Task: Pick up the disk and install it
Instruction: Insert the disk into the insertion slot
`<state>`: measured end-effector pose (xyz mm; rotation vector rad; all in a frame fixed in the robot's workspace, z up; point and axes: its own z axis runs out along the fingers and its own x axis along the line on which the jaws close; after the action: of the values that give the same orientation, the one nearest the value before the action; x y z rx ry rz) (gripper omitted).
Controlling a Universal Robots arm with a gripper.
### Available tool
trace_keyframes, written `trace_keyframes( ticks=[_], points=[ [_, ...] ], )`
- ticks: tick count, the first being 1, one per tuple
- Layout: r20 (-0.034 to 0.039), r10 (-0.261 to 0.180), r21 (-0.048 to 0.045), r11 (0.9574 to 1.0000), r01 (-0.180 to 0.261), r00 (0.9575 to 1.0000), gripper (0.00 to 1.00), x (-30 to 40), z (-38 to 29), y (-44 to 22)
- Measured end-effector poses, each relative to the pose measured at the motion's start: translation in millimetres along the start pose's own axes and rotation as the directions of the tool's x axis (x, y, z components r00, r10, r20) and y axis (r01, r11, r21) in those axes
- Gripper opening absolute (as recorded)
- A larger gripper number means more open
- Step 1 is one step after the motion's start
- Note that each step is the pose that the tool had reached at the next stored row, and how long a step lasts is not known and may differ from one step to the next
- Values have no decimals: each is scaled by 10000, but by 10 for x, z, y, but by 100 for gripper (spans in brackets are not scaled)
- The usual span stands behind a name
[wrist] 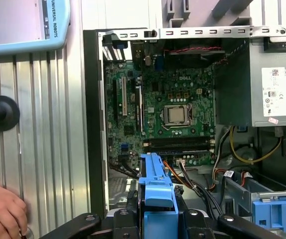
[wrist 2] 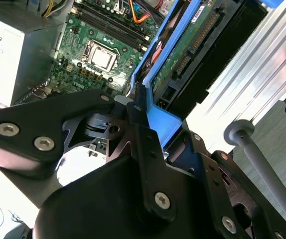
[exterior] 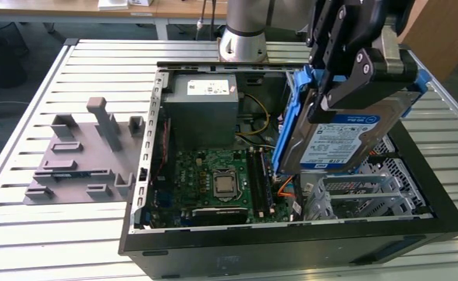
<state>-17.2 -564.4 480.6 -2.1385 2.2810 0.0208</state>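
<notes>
**Over the open case: disk clamped above the drive bay**

On a table (exterior: 72, 234) of ribbed aluminium slats, a black computer case (exterior: 291, 246) lies on its side with its cover off. The green motherboard (exterior: 221, 175) and the grey power-supply box (exterior: 201, 111) are exposed. Toward the exterior view's left, right beside the case, a grey slotted fixture plate (exterior: 72, 170) lies flat on the slats.

Beyond the table's far edge are a wooden desk (exterior: 72, 7) and dark carpeted floor (exterior: 18, 58). A wooden panel (exterior: 447, 35) stands at the exterior view's right.

The gripper (exterior: 352, 82) hangs over the case's side at the exterior view's right. Its jaws are closed on the upper end of the disk (exterior: 345, 137), across its thickness. The disk stands on edge and tilted, with its white-and-blue label toward the exterior camera. Its lower end is above the perforated metal drive cage (exterior: 369, 193). Whether it touches the cage I cannot tell.

The second wrist view shows the disk's green circuit-board underside (wrist 2: 188, 45). In the first wrist view a person's hand (wrist: 1, 214) rests on the slats beside the case, near a black round knob (wrist: 1, 113).
</notes>
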Motion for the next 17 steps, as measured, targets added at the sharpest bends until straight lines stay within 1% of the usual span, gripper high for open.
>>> trace_keyframes(
  ticks=[6,13,17],
  points=[
    [1,0,0,10000,0,10000,36,34,9,-23],
    [1,0,0,10000,0,10000,36,42,30,-114],
    [1,1,0,10000,-1,10000,36,43,42,-128]
  ],
)
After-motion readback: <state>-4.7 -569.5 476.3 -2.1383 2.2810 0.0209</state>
